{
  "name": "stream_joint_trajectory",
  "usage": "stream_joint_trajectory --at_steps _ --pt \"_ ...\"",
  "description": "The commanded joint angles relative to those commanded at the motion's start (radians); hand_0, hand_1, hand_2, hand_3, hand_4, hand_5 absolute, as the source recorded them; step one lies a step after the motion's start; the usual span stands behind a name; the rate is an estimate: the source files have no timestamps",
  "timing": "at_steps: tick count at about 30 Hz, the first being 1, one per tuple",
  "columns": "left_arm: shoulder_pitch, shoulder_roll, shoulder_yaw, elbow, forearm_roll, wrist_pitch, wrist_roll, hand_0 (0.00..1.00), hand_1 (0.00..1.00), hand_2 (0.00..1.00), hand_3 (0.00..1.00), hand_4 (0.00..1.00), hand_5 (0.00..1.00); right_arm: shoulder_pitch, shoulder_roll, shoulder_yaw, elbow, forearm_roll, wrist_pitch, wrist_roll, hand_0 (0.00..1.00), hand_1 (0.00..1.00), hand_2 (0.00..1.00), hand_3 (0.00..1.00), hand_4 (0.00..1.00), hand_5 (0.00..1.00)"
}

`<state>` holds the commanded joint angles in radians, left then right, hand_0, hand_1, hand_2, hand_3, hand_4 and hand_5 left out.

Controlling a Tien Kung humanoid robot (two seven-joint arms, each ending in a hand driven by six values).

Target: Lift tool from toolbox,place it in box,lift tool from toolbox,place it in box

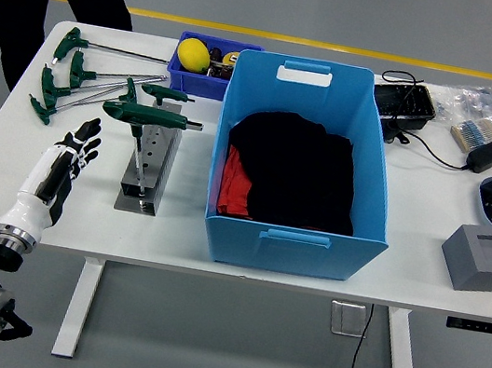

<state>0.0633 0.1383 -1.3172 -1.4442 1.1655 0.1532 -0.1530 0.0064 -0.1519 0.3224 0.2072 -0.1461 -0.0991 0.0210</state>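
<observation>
White table (416, 297), unlabelled blue box (300, 170), left hand (83, 143) open beside tool rack (148, 168).

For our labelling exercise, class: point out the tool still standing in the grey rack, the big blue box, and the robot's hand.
T-handle wrench (144, 116), head view, on its green handle.
Blue box (295, 240), head view, on its near wall.
Left hand (80, 143), head view, on the back of the hand.

The white table (29, 124) carries loose green-handled wrenches (79, 81), a grey tool stand (147, 170), a big blue box (293, 239), a small blue bin (188, 80), a grey block (485, 259) and a black charger (488, 156)
</observation>
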Motion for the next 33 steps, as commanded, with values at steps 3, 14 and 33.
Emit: stream_joint_trajectory --at_steps 3,14,33 --pt "-0.001 0.000 0.001 0.001 0.000 0.001 0.000 0.956 0.996 0.998 0.946 0.911 0.998 0.000 0.000 0.000 0.000 -0.001 0.000 0.000 0.701 0.671 0.742 0.589 0.795 0.710" --pt "-0.006 -0.001 0.005 0.003 -0.001 0.008 -0.007 0.963 0.998 0.998 0.948 0.911 0.998 -0.001 0.001 -0.001 -0.001 0.003 -0.001 0.000 0.701 0.670 0.742 0.588 0.794 0.711" --pt "-0.013 0.006 0.012 0.000 0.004 0.024 -0.024 0.967 0.998 0.998 0.946 0.913 0.998 -0.002 0.004 0.002 0.000 0.004 -0.002 -0.001 0.700 0.670 0.741 0.587 0.792 0.710"
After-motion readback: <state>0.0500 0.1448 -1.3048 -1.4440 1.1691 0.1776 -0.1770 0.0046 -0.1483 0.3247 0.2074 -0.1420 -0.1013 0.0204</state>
